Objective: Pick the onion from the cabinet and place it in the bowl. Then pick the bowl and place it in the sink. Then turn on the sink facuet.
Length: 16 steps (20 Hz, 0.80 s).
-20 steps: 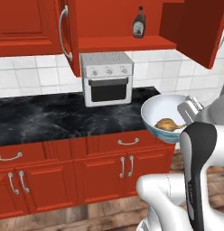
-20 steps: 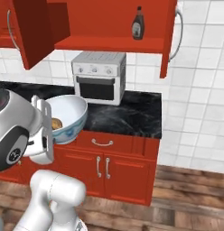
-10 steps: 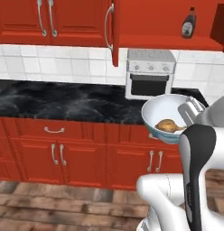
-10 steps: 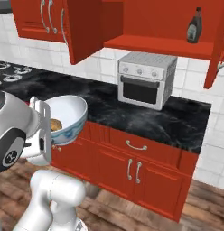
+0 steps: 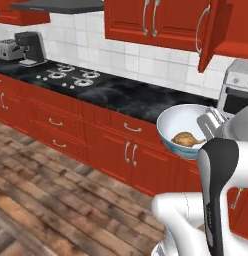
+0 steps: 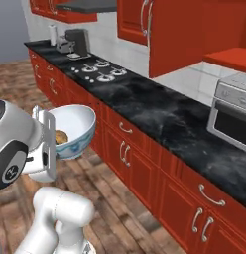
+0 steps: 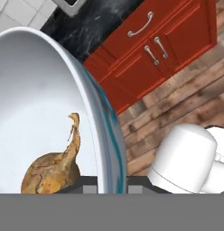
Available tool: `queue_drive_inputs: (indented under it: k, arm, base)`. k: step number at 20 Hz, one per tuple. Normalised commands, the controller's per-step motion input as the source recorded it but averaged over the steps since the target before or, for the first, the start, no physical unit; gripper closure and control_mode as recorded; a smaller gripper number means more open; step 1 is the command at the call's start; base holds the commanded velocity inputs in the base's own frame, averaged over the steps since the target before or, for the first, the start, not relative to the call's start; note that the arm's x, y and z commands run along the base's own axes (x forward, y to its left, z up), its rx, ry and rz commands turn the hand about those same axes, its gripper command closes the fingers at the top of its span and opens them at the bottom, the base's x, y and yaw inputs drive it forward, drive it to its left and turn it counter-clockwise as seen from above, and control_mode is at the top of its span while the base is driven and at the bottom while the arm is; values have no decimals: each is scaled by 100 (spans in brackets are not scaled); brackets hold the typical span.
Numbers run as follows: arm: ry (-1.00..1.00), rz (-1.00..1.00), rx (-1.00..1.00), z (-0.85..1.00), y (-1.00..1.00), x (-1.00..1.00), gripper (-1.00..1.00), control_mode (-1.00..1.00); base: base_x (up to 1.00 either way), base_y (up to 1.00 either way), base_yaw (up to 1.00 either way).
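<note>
Golden-brown papery onion [image 7: 53,169] with a thin curled stem tail, lying at the bottom of the round deep white bowl [image 7: 37,94]; its lower part is cut off by the bottom of the hand view, and in the base views it shows as a small brown shape inside the bowl [image 5: 186,139]. Bowl carried in the air in front of the low red cupboards [image 5: 123,150], tipped slightly; its bluish rim runs down the middle of the hand view. Two-finger gripper [image 5: 212,125], pressed together on the bowl's rim; its tips show on either side of the bowl wall at the bottom of the hand view, and only the pale hand plate beside the rim is plain in the base views. Black marbled counter [image 6: 159,111] beyond, with a gas hob [image 6: 97,69], a dark coffee machine [image 6: 78,42] and a silver toaster [image 5: 7,49] at the far end. Silver toaster oven [image 6: 233,111], cut off by the picture's edge. Red wall cabinet door [image 5: 215,30] hanging open above; shelf contents not visible.
</note>
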Motion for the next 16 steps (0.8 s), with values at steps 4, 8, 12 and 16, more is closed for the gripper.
queue_drive_inputs:
  k: [4, 8, 12, 16]
  arm:
    - [0, 0, 0, 0, 0, 0, 100, 100]
    - [0, 0, 0, 0, 0, 0, 100, 100]
    - [0, 0, 0, 0, 0, 0, 100, 100]
    - [0, 0, 0, 0, 0, 0, 100, 100]
  base:
    - [7, 0, 69]
    - [12, -1, 57]
    - [47, 0, 42]
    - [68, 1, 24]
